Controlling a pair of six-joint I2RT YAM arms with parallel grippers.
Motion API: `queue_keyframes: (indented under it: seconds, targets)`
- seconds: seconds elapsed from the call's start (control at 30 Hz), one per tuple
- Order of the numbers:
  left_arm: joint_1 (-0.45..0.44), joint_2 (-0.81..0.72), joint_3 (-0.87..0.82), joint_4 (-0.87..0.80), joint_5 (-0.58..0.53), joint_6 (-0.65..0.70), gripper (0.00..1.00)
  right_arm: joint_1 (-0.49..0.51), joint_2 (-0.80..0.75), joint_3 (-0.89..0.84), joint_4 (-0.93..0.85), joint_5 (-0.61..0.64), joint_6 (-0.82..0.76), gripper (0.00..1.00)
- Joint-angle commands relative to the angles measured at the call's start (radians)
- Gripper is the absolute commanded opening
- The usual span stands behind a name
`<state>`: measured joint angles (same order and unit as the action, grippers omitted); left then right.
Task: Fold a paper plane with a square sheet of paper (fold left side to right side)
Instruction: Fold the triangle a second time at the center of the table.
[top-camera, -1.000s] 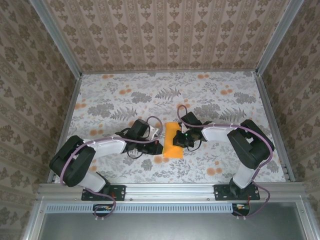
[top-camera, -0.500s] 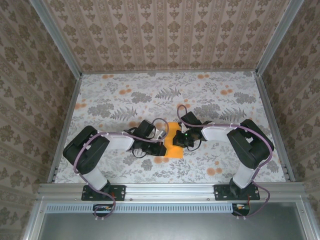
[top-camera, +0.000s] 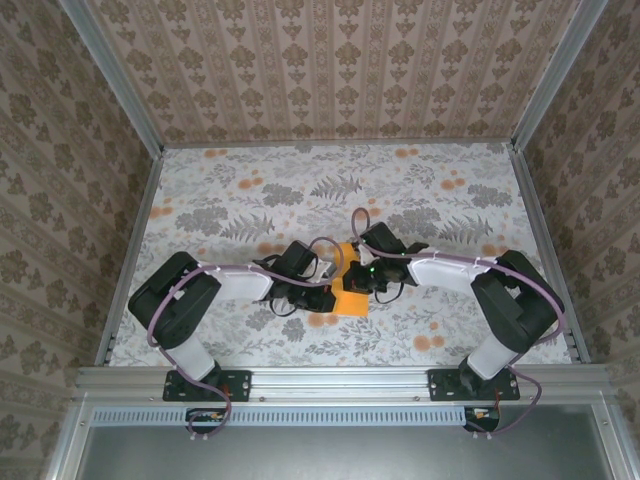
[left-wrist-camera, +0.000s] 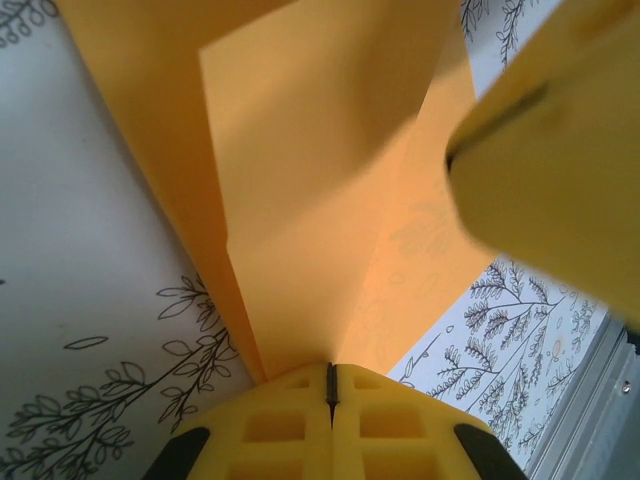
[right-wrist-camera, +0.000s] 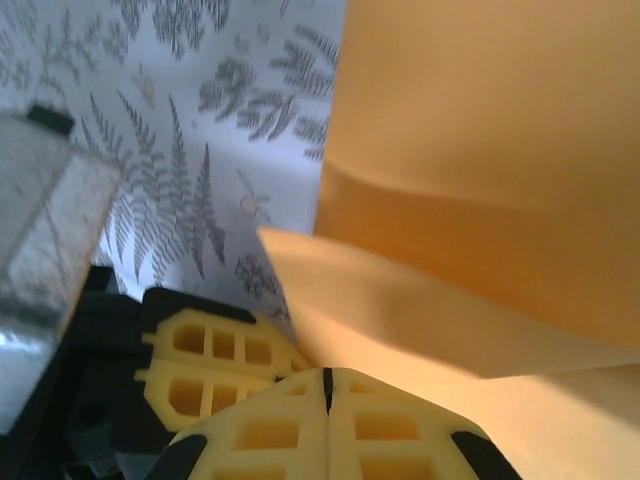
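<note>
left gripper (left-wrist-camera: 331, 375): jaws pressed together, pinching the square sheet of paper (top-camera: 350, 300) at its left edge
where it is: mid-table on the floral cloth (top-camera: 230, 210), half folded, between both grippers
handling: probably super light and floppy, creases easily, so grab right at an edge
right gripper (right-wrist-camera: 326, 380): closed too, nipping the right side

Beige damask-patterned walls (top-camera: 330, 70) fill the top and both sides of the frame. A grey-and-pale-orange floral cloth (top-camera: 230, 190) covers the table at centre, bordered by aluminium rails (top-camera: 340, 378). The light is even.
</note>
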<state>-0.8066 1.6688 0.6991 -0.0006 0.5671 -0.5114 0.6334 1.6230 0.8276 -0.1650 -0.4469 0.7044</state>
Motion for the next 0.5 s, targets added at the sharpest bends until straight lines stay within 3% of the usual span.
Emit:
queue_keyframes:
  seconds: [0.0, 0.47]
  targets:
    - [-0.011, 0.02, -0.013, -0.079, -0.095, 0.028, 0.05, 0.027, 0.028, -0.005, -0.025, -0.015, -0.016, 0.05]
    - [-0.012, 0.014, -0.004, -0.122, -0.119, 0.041, 0.04, 0.043, 0.121, 0.037, -0.055, -0.002, -0.045, 0.05]
